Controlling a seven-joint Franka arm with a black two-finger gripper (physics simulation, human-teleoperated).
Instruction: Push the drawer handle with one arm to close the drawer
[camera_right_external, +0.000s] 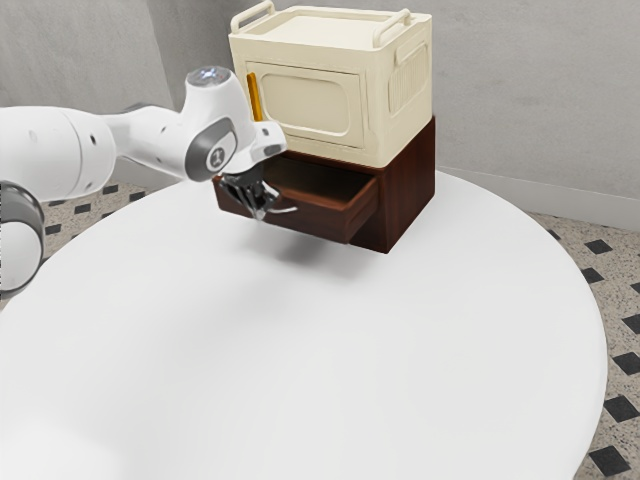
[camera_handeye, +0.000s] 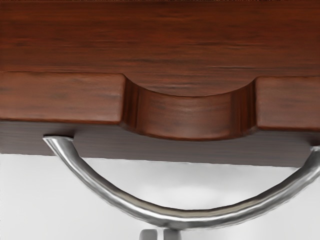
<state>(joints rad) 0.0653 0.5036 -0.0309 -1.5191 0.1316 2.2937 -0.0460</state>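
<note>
The black gripper (camera_right_external: 259, 212) is at the front of the pulled-out brown drawer (camera_right_external: 320, 222), beside its curved metal handle (camera_right_external: 288, 210). From the hand, the silver handle (camera_handeye: 192, 218) bows out from the drawer's notched front panel (camera_handeye: 60, 97). The gripper (camera_handeye: 160, 235) is shut, its two grey fingertips close together with only a narrow gap and nothing between them. They are at the outer middle of the handle's curve; whether they touch it I cannot tell.
A cream box (camera_right_external: 310, 90) with rails on top sits on the brown cabinet (camera_right_external: 405, 195). An orange bar (camera_right_external: 254, 97) stands at its front, near my wrist. The round white table (camera_right_external: 330, 350) extends in front.
</note>
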